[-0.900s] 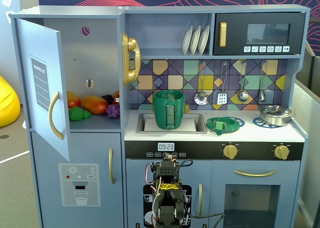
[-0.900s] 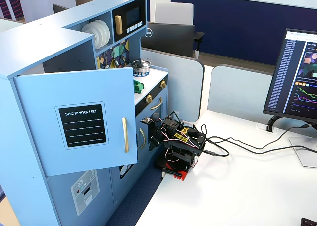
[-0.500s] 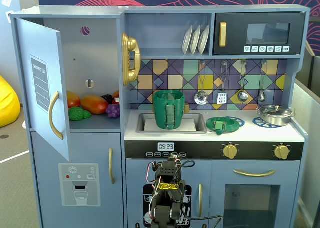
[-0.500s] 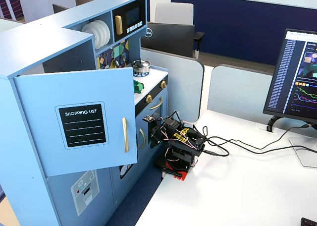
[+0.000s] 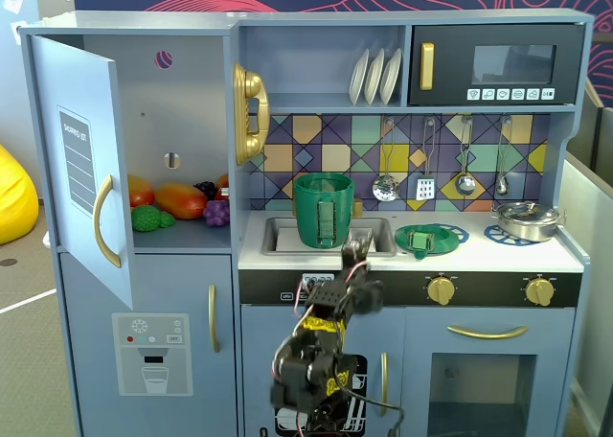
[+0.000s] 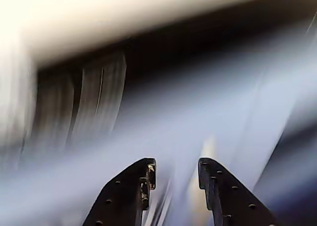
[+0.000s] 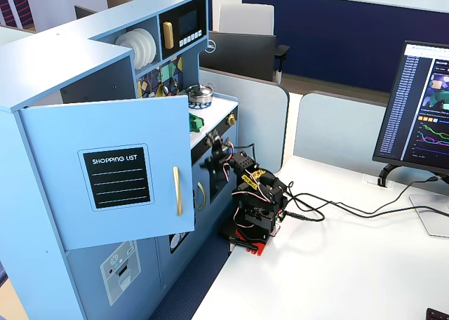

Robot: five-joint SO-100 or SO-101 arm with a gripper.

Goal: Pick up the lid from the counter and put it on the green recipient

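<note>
The green lid lies flat on the white counter, to the right of the sink. The green recipient, a tall pot with a handle, stands in the sink. My gripper is at the counter's front edge, in front of the sink, below and to the left of the lid. In the wrist view my gripper is open with nothing between the jaws, and everything beyond it is motion-blurred. From the side, in a fixed view, the gripper points at the kitchen front and part of the lid shows on the counter.
A silver pot sits on the right burner. The fridge door hangs open at the left, with toy food inside. Utensils hang on the backsplash. Knobs line the stove front. A monitor and cables are on the desk.
</note>
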